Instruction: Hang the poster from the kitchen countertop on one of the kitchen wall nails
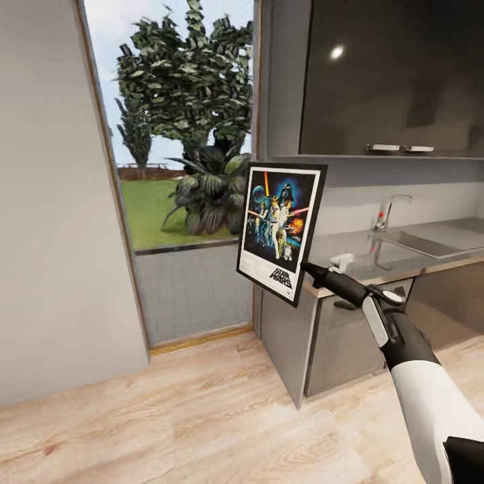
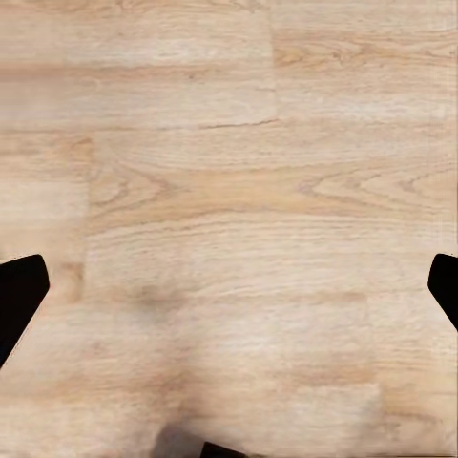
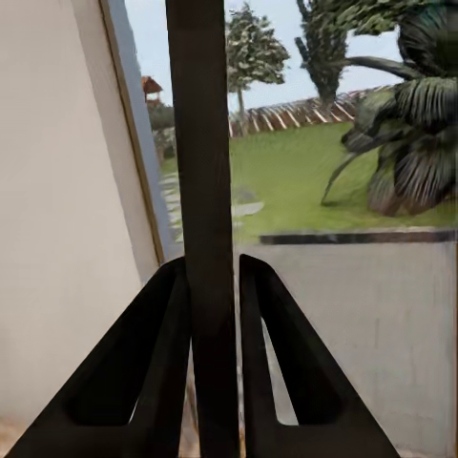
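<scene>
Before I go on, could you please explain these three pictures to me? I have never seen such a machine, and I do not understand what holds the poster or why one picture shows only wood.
This is a simulated two-armed robot on wheels. The large picture comes from a camera on its head. There its right gripper holds the poster by the right side edge, lifted clear of the kitchen countertop, in front of a window. The countertop has a sink and a tap.

The picture with two dark fingers comes from a camera on the right wrist: the black strip between them is the poster's edge.

The wood picture comes from the left wrist camera, pointing down at the floor. The left gripper's dark fingertips sit wide apart, holding nothing.
</scene>
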### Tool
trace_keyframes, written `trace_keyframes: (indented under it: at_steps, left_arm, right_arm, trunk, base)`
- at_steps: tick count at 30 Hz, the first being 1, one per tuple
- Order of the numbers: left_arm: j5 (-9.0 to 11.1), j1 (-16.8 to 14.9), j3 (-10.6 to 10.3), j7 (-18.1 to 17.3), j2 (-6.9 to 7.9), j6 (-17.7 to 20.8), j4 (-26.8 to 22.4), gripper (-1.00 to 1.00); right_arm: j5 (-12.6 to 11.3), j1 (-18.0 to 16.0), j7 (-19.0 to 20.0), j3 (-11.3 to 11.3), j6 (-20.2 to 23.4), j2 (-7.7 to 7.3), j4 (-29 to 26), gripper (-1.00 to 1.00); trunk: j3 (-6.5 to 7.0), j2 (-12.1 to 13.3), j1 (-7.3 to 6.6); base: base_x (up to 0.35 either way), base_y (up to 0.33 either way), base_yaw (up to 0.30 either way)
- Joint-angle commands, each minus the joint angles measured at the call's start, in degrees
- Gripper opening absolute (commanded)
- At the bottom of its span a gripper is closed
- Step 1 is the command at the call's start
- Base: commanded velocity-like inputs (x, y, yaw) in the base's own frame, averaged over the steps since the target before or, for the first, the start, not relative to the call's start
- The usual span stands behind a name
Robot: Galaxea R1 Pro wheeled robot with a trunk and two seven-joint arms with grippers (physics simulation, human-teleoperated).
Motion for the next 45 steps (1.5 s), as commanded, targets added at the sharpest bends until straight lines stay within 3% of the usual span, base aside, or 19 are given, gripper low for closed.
trace_keyframes:
  at_steps: [1,7,12,14,15,16,20,24,25,30,40,45]
  left_arm:
    - [-0.1,0.0,0.1,0.0,-0.04,-0.1,0.0,1.0]
    - [0.0,0.0,0.2,0.0,-0.04,-0.1,-0.1,1.0]
    - [0.1,0.0,0.4,-0.1,0.01,-0.2,-0.3,1.0]
    - [0.3,0.0,0.5,-0.2,0.44,-1.2,-0.2,1.0]
    - [0.4,0.0,0.7,-0.7,1.3,-4.4,-0.3,1.0]
    - [0.5,0.0,0.8,-0.8,1.45,-4.9,-0.3,1.0]
    - [0.5,0.0,1.5,-2.8,2.49,-5.7,-0.4,1.0]
    - [0.6,0.0,3.5,-7.3,4.3,-5.7,-0.4,1.0]
    - [0.6,0.0,5.0,-9.3,4.83,-5.7,-0.3,1.0]
    - [0.5,0.0,8.8,-14.2,5.63,-5.7,-0.1,1.0]
    - [0.1,0.0,8.8,-15.2,5.63,-5.9,0.0,1.0]
    - [0.1,0.0,8.7,-15.2,5.64,-5.9,0.0,1.0]
  right_arm:
    - [-0.6,0.0,0.3,-0.1,0.7,0.0,0.0,-1.0]
    - [-0.8,0.0,0.9,0.0,0.8,0.29,-0.1,-1.0]
    - [-0.8,1.8,6.3,0.1,0.6,0.35,-0.3,-1.0]
    - [-0.7,4.8,8.1,0.0,0.3,0.26,-1.1,-1.0]
    - [-0.5,9.9,8.9,0.1,0.0,0.31,-4.4,-1.0]
    - [-0.5,11.3,9.0,0.1,0.0,0.34,-5.7,-1.0]
    - [-0.4,13.7,9.0,0.1,0.4,0.35,-10.0,-1.0]
    - [-0.4,14.1,9.0,0.1,0.4,0.35,-10.8,-1.0]
    - [-0.4,14.2,9.0,0.1,0.4,0.35,-11.0,-1.0]
    - [-0.4,14.3,9.0,0.0,0.5,0.33,-11.5,-1.0]
    - [-0.4,14.5,9.2,0.1,0.7,0.34,-11.2,-1.0]
    - [-0.4,14.5,9.2,0.1,0.7,0.3,-11.2,-1.0]
  trunk:
    - [-0.03,0.0,-0.02]
    - [0.01,0.0,-0.02]
    - [0.02,0.0,-0.02]
    - [0.02,0.0,-0.02]
    - [0.02,0.0,-0.02]
    - [0.02,0.0,-0.02]
    - [0.02,0.0,-0.02]
    - [0.02,0.0,-0.02]
    - [0.02,0.0,-0.02]
    - [0.02,0.0,-0.02]
    - [0.01,0.0,-0.02]
    - [0.73,2.0,-1.12]
  base:
    - [-0.208,0.176,0.137]
    - [-0.227,0.19,0.05]
    - [-0.205,0.17,0.005]
    - [-0.074,0.062,0.001]
    - [-0.015,0.013,0.0]
    - [-0.01,0.008,0.0]
    - [-0.004,0.003,0.118]
    - [-0.001,0.001,0.239]
    - [0.0,0.0,0.265]
    - [0.0,0.0,0.181]
    - [0.0,0.0,0.013]
    - [0.0,0.0,0.0]
